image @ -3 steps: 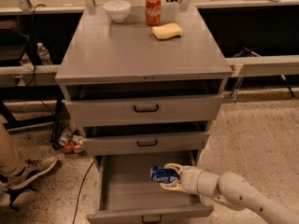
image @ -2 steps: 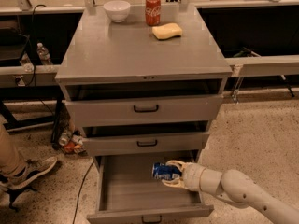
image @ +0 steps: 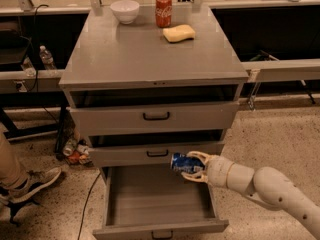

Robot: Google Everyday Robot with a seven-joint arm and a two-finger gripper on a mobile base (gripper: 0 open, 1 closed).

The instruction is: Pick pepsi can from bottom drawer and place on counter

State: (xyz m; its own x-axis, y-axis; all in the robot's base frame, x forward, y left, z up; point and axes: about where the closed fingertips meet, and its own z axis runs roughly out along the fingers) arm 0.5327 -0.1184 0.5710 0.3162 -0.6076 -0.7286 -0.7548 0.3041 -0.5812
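Sideways: pepsi can [image: 179,161] pinched in gripper [image: 190,166], long axis left-right, above open bottom drawer [image: 160,228]; counter [image: 145,54] lies higher, farther, slightly left.

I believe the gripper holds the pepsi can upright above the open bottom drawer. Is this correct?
Not quite. The camera view shows the gripper holding the pepsi can lying on its side, not upright, above the open bottom drawer.

High front view, angled down at counter [image: 150,54], gripper [image: 190,165] lower right
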